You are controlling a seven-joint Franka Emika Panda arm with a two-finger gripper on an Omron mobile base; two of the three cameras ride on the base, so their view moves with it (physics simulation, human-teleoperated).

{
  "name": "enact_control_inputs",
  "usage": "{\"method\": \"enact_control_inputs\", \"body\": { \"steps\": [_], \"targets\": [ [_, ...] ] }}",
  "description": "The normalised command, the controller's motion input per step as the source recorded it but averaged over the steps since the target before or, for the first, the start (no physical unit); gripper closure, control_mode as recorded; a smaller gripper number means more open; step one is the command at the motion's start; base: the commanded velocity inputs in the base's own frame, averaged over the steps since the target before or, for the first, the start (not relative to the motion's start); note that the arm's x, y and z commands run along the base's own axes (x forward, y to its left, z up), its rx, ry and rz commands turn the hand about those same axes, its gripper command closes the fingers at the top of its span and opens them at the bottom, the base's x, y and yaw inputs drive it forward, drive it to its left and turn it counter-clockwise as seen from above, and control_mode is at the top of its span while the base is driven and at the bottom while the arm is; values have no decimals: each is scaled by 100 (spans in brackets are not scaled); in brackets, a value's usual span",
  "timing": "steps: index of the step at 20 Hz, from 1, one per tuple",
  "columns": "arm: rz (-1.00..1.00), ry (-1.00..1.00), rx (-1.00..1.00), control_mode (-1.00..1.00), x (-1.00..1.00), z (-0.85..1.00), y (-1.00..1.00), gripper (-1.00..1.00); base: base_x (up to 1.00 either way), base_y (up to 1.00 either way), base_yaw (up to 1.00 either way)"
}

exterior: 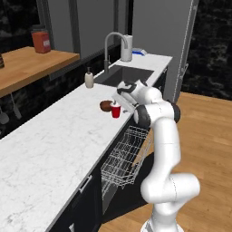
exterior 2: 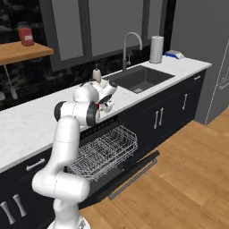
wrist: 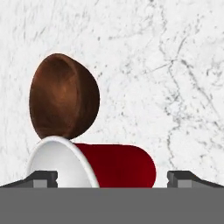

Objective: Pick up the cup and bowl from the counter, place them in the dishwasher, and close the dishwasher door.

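I have the claw (wrist: 112, 178) spread wide just above the cup (wrist: 98, 165), one tip at its open mouth, the other outside its wall, and neither touching it. The cup (exterior: 116, 110) stands upright on the bench (exterior: 50, 145) near its front edge, the bowl (exterior: 106, 105) right beside it. Below, I see the dishwasher rack (exterior 2: 103, 153) pulled out over the lowered door (exterior 2: 134, 176).

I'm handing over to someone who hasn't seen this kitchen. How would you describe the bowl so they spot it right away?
Find the long white marble counter and follow it toward the sink. Short of the basin, above the pulled-out dishwasher rack, two small items sit side by side under the gripper. The bowl is the low, round, dark brown one; its neighbour is the red cup with a white inside.
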Motion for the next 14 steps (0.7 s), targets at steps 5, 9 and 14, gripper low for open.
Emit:
{"method": "enact_control_inputs", "body": {
  "steps": [5, 9, 14],
  "targets": [
    [0, 0, 0, -100, -17, -5, 14, 100, 0, 0, 0],
    [0, 0, 0, -100, -42, -9, 6, 100, 0, 0, 0],
    [0, -7, 0, -100, -73, -1, 0, 100, 0, 0, 0]
  ]
}}
